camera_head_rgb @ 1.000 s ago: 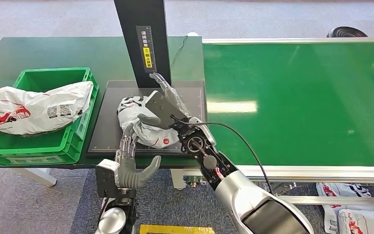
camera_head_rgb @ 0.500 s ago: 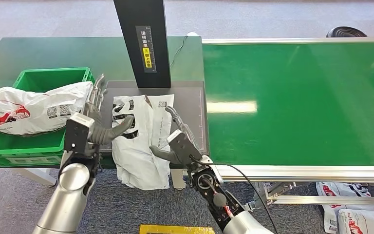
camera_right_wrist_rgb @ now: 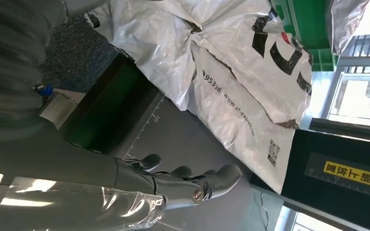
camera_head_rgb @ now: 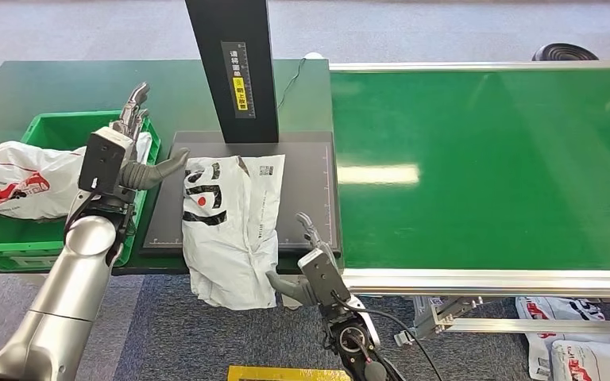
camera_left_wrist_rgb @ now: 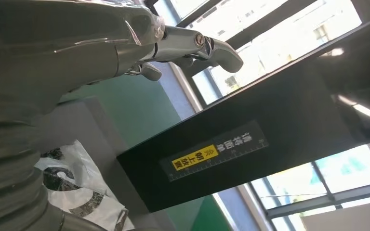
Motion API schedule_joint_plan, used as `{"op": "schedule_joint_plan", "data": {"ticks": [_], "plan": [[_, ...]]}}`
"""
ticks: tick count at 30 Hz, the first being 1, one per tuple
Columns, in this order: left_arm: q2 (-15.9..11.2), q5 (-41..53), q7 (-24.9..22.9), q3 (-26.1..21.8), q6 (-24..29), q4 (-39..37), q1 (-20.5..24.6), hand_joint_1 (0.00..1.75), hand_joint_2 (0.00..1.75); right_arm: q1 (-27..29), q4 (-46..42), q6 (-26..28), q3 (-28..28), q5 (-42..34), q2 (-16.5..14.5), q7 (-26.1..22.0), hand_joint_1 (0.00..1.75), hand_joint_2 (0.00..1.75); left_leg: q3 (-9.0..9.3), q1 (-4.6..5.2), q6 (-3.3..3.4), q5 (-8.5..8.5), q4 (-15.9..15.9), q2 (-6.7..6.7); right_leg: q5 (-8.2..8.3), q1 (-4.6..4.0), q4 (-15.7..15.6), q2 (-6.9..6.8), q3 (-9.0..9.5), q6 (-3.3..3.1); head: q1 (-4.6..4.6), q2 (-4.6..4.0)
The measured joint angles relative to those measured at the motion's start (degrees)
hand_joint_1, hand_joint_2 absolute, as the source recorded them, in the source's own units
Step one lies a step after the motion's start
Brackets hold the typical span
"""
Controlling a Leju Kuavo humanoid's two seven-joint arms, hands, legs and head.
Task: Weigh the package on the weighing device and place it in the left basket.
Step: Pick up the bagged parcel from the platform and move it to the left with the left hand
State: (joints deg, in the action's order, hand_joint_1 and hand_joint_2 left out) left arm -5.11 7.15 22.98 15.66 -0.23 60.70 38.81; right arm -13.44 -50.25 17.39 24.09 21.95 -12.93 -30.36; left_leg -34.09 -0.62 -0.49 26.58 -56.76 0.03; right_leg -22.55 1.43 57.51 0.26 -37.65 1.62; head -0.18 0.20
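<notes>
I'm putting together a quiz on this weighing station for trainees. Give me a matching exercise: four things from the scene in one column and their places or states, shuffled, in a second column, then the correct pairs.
Things:
1. white package
2. green basket
3. left hand
4. right hand

Places or states:
A. open, low at the table's near edge
B. spread on the dark scale plate, one end hanging over the edge
C. open, raised between basket and scale
D. holds another white bag

Pairs: 1-B, 2-D, 3-C, 4-A
</notes>
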Motion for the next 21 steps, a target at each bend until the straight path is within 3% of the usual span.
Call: {"op": "schedule_joint_plan", "data": {"ticks": [4, 10, 13, 17, 21], "plan": [[-1.26, 3.69, -3.95, 3.02, -7.09, -5.96, 5.71, 0.00, 1.75, 1.51, -2.00, -0.48, -1.37, 0.22, 0.33, 0.16, 0.00, 1.75, -0.01, 0.00, 0.01, -0.05, 0.00, -0.01, 0.03, -0.01, 0.00, -0.01, -0.02, -0.03, 0.00, 0.00], [-2.72, 14.50, -5.13, 14.51, -28.89, -18.98, 23.84, 0.00, 1.75, 2.00, -3.55, -2.68, -2.52, 0.24, 0.39, 0.01, 0.00, 1.75, -0.03, 0.00, 0.00, -0.11, -0.01, 0.04, 0.14, 0.00, 0.01, 0.02, -0.04, -0.09, 0.01, 0.00], [-2.50, 15.53, -5.35, 19.76, -36.83, -23.57, 30.75, 0.00, 1.75, 1.88, -3.85, -3.31, -2.77, 0.12, 0.14, -0.07, 0.00, 1.75, -0.03, 0.00, -0.01, -0.10, -0.01, 0.11, 0.15, 0.00, 0.02, 0.07, -0.05, -0.09, 0.00, 0.00], [-1.98, 15.65, -5.41, 24.55, -40.12, -27.50, 35.53, 0.00, 1.75, 1.57, -3.89, -3.62, -3.04, -0.24, -0.14, -0.60, 0.00, 1.75, -0.03, 0.00, -0.01, -0.10, -0.01, 0.09, 0.15, -0.01, 0.02, 0.08, -0.07, -0.10, -0.01, 0.00], [-1.23, 15.28, -5.34, 27.63, -40.56, -30.30, 37.37, 0.00, 1.75, 1.39, -3.92, -3.52, -3.27, -0.62, -0.30, -1.19, 0.00, 1.75, -0.02, 0.00, -0.01, -0.10, 0.00, 0.09, 0.15, -0.01, 0.02, 0.08, -0.06, -0.10, -0.01, 0.00]]}}
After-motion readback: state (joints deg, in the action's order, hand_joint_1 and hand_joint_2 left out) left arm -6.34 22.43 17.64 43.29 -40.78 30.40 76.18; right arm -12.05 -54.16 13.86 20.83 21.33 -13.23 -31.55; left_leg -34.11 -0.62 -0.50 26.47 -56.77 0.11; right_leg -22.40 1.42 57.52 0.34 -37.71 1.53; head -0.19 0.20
